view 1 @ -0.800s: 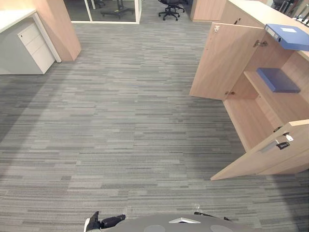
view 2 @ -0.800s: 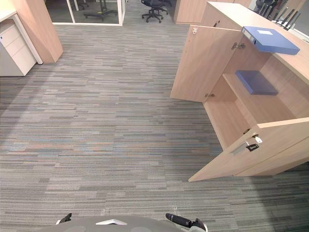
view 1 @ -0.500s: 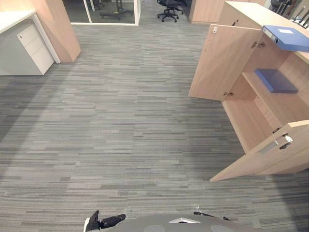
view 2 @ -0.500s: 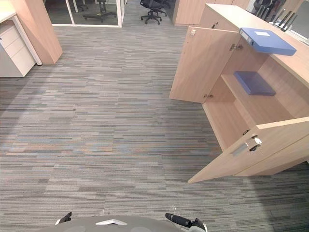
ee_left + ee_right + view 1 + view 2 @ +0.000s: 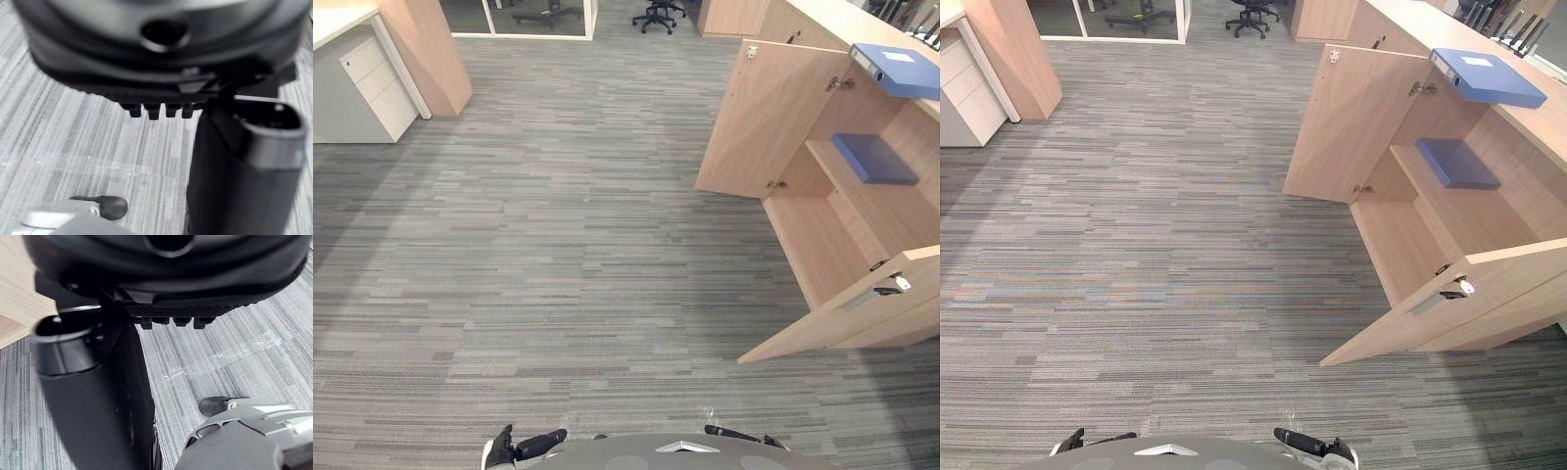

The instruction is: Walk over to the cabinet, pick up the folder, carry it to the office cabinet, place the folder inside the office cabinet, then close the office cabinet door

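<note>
Left robot hand (image 5: 524, 447) hung low over grey striped carpet floor (image 5: 558, 245), fingers relaxed, empty; right robot hand (image 5: 1310, 446) likewise. Light wooden cabinet (image 5: 773, 117) stood with both doors open. Blue rigid lever-arch folder (image 5: 897, 70) lay flat on cabinet top, well apart from both hands. Probably stiff, slick, fairly light; best gripped across spine.

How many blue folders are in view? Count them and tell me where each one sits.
2. The top folder lies on top of the open cabinet. The shelf folder lies flat on the shelf inside. Others may be hidden behind the near door.
</note>
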Robot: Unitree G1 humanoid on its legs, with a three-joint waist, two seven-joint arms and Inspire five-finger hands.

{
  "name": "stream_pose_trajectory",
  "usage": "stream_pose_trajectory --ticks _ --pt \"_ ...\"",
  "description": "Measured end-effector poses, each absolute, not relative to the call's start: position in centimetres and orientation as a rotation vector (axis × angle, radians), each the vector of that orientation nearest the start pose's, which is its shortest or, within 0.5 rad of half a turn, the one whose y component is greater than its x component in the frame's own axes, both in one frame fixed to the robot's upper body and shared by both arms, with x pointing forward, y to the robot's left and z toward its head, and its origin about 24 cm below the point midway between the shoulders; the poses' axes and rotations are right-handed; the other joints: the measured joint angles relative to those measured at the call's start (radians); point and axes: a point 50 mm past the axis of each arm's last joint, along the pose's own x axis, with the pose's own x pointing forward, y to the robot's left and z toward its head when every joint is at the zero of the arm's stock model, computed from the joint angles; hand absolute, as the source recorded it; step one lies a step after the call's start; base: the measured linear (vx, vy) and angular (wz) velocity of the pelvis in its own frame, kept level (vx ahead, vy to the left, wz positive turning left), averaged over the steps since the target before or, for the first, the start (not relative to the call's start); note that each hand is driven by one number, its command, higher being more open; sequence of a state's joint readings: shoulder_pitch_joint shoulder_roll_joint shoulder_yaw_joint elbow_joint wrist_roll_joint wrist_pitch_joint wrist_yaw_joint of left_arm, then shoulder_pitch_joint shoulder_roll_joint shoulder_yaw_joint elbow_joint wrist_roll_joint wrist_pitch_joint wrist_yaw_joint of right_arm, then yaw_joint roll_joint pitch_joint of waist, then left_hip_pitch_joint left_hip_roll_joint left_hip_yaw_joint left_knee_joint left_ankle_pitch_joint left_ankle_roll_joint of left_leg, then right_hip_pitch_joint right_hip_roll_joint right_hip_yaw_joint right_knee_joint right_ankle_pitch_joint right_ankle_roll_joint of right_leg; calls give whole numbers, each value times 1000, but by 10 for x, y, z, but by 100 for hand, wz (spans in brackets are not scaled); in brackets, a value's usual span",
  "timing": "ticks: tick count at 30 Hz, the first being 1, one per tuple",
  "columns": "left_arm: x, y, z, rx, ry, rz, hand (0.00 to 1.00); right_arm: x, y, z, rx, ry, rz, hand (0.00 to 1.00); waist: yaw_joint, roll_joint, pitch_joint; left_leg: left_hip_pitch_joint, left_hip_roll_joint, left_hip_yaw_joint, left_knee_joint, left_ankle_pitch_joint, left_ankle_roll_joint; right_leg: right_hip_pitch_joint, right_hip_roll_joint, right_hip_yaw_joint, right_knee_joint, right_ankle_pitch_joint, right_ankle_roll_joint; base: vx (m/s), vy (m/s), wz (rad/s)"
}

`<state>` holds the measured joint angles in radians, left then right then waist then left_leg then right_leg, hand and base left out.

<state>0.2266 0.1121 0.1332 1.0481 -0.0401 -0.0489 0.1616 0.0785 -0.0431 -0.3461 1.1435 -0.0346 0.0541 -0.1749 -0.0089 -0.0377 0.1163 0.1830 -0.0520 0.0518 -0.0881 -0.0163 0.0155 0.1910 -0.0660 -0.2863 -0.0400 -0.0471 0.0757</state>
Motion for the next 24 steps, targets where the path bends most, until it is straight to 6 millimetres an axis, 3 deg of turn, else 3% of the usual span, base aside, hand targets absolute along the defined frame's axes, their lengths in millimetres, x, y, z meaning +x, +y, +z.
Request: stream_pose_trajectory --ticks 24 --pt "35 222 -165 96 1206 397 100 61 -209 -170 27 1270 -484 100 -1 0 3 -1 -1 3 0 0 0 5 0 -4 -13 9 3 -26 -12 0"
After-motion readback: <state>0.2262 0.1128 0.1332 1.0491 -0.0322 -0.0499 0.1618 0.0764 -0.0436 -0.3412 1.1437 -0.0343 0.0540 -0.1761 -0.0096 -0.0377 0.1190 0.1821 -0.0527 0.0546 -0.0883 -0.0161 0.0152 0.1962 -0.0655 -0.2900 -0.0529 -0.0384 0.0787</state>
